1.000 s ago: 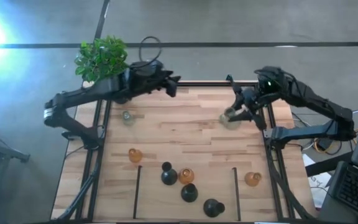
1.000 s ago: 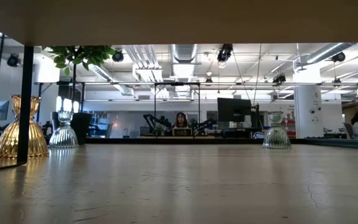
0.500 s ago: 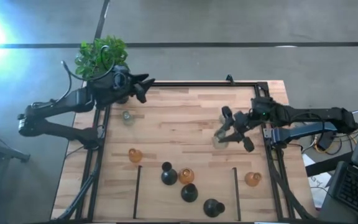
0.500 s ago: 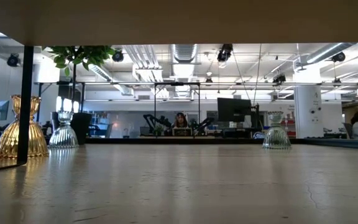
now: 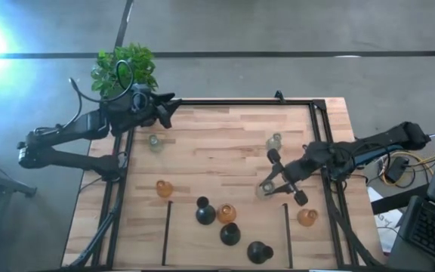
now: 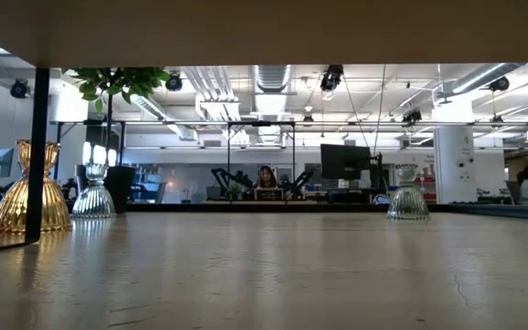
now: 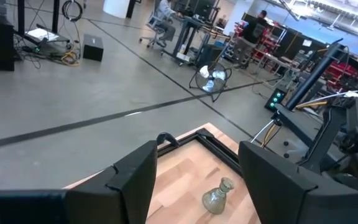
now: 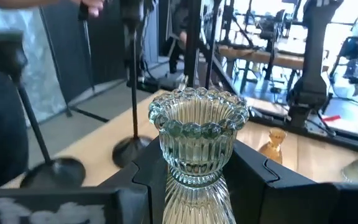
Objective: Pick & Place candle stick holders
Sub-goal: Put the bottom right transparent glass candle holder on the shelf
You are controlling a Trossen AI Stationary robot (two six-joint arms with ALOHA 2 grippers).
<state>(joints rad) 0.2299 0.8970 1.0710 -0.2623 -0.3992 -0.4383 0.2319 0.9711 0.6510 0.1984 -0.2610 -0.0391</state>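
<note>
Right gripper [image 5: 279, 181] now lower, right of centre frame, pinching a pale green-grey holder [image 8: 196, 140], another pale holder [image 5: 275, 142] left standing above it, left gripper [image 5: 165, 110] spread empty, upper left, moved further left

An open-plan robotics lab or industrial workshop. Exposed silver ventilation ducts [image 6: 269, 78] and hanging lights run under the ceiling, and a dark computer monitor [image 6: 345, 165] stands on a distant bench. Beyond the left fingers [image 7: 135, 177] spread polished grey concrete floor [image 7: 55, 93], a small floor fan [image 7: 211, 79] and red shelving [image 7: 306, 56].
</note>
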